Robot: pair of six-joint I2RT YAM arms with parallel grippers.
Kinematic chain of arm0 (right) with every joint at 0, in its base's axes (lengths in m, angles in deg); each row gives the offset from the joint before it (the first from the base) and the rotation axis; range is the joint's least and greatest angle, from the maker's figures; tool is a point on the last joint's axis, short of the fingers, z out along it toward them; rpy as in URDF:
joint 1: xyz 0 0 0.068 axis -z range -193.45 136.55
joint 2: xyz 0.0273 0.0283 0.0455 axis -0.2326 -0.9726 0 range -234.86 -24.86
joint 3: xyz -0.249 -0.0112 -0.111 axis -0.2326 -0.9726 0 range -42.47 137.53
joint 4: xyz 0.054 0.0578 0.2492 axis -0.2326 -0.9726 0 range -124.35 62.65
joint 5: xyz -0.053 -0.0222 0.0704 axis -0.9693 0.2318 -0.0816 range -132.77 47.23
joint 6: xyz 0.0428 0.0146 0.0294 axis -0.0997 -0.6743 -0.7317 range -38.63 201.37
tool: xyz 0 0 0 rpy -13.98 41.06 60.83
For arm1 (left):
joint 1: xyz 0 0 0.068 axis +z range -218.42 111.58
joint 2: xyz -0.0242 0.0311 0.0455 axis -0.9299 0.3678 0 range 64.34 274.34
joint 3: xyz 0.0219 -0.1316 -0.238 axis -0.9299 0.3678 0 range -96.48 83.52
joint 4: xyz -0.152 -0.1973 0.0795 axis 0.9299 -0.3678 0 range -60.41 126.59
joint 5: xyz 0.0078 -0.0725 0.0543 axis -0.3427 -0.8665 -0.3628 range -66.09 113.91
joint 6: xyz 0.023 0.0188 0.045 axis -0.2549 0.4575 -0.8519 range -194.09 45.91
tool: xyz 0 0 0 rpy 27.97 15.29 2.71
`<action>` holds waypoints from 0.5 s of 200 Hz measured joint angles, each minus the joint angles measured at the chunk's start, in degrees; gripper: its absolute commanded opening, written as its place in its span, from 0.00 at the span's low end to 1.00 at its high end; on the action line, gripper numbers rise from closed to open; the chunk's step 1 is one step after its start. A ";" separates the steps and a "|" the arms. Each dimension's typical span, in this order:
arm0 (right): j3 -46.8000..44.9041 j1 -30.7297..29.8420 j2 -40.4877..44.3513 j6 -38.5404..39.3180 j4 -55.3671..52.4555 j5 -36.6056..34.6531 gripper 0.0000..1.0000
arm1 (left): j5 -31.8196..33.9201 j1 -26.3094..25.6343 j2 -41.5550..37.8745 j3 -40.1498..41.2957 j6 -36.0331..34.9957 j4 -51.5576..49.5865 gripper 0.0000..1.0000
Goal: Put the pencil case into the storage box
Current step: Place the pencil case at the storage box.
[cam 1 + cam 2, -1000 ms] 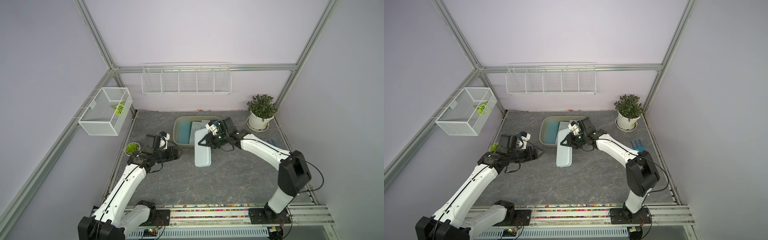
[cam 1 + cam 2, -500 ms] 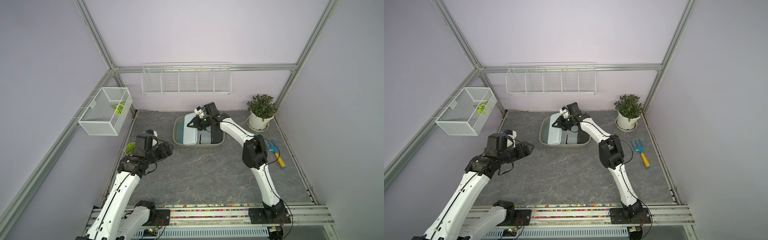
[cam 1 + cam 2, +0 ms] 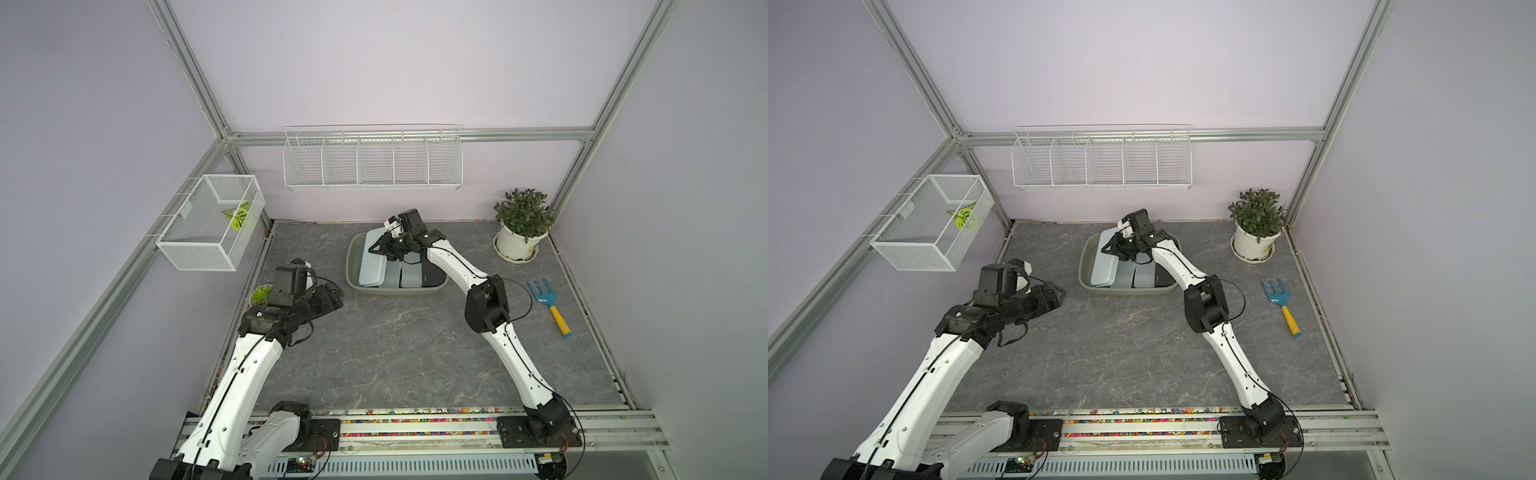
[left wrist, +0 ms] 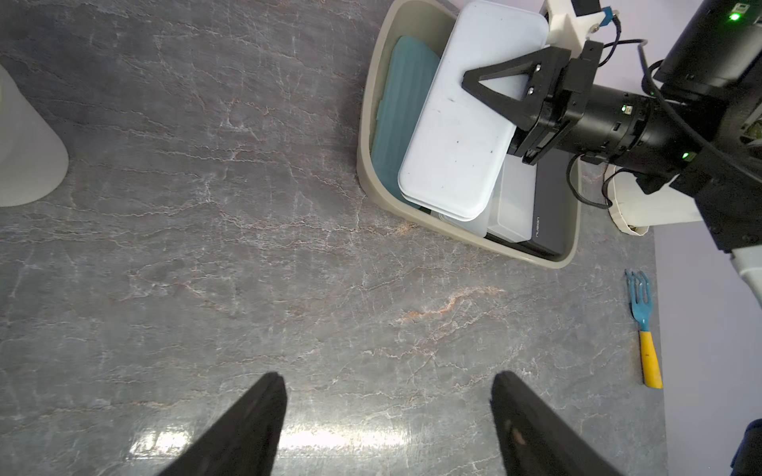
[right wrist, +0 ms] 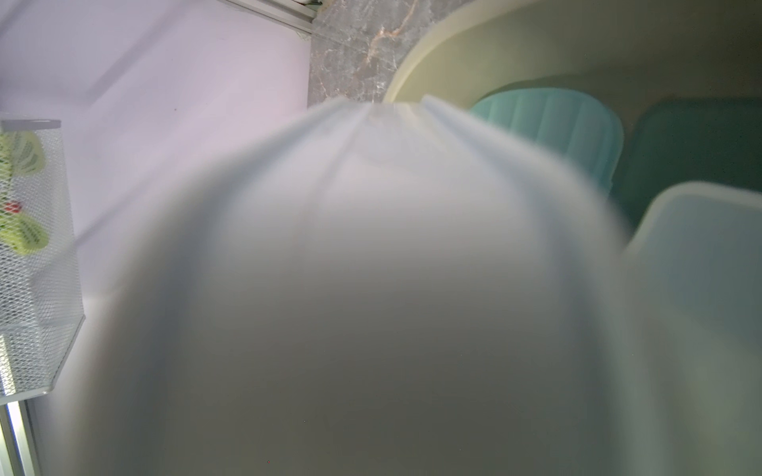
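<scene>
1. In both top views the box (image 3: 390,290) (image 3: 1125,291) sits near the back of the table. The pencil case (image 3: 371,272) (image 3: 1105,270) lies slanted in its left half, on top of other cases.
2. The right gripper (image 3: 379,249) (image 3: 1111,248) is at the far end of the pencil case, over the back of the box. To the right of the pencil case, a pale case (image 3: 409,274) and a dark case (image 3: 432,272) lie flat in the box.
3. The left gripper (image 3: 338,301) (image 3: 1061,293) hangs over bare table, well to the left of the box.
4. A mesh basket (image 3: 195,249) on the left rail holds a green leaf (image 3: 237,216). A wire rack (image 3: 372,166) hangs on the back wall.
5. In the left wrist view, the left gripper (image 4: 387,412) has its jaws wide apart with nothing between them.
6. The same view shows the box (image 4: 365,165) holding a teal case (image 4: 404,103) by one wall, then the pencil case (image 4: 453,136) on top, then a clear case (image 4: 513,198) and a dark case (image 4: 548,222).
7. There, one finger of the right gripper (image 4: 470,82) lies across the top of the pencil case. The other finger is hidden beneath, so the jaws are clamped on it.
8. In the right wrist view, the pencil case (image 5: 371,288) fills the middle as a blur. Behind it are the box wall (image 5: 495,49), the teal case (image 5: 556,123) and a clear case (image 5: 701,268).
</scene>
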 measured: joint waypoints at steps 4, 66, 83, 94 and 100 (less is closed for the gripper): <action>0.42 -0.04 -0.39 -0.22 0.00 0.02 0.19 | 0.02 0.02 0.24 0.00 -0.02 0.02 0.83; 3.43 -1.09 -4.09 -3.21 1.33 -1.31 0.40 | -0.07 0.81 1.40 0.00 -0.02 0.48 0.83; 3.48 -1.29 -4.09 -3.91 1.36 -1.88 0.47 | -0.09 0.87 1.40 0.00 -0.02 0.57 0.83; 3.50 -1.44 -4.11 -4.11 1.33 -2.36 0.53 | -0.11 0.96 1.40 0.00 -0.02 0.59 0.84; 3.50 -1.55 -4.11 -4.31 1.36 -2.60 0.55 | -0.20 0.96 1.42 0.00 -0.02 0.59 0.85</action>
